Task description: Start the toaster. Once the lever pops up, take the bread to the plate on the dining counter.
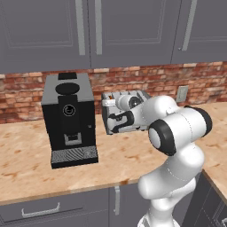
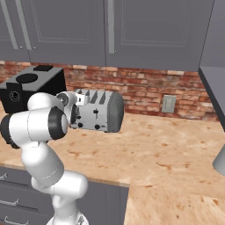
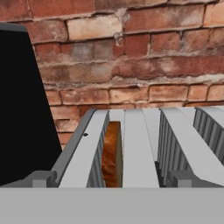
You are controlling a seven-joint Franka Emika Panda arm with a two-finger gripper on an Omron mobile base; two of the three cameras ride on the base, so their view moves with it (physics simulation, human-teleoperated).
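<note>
At the centre of the left base view, the toaster [image 1: 133,99] sits on the worktop [image 1: 26,155] below the brick wall [image 1: 150,77]; the bread [image 3: 112,153] stands in its leftmost slot. The tool [image 1: 113,120] hovers above the toaster, jaws spread wide, beside the coffee machine [image 1: 68,119].

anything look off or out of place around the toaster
Nothing stands out. The toaster sits upright on the counter beside the coffee machine, and the bread stands in its left slot.
</note>
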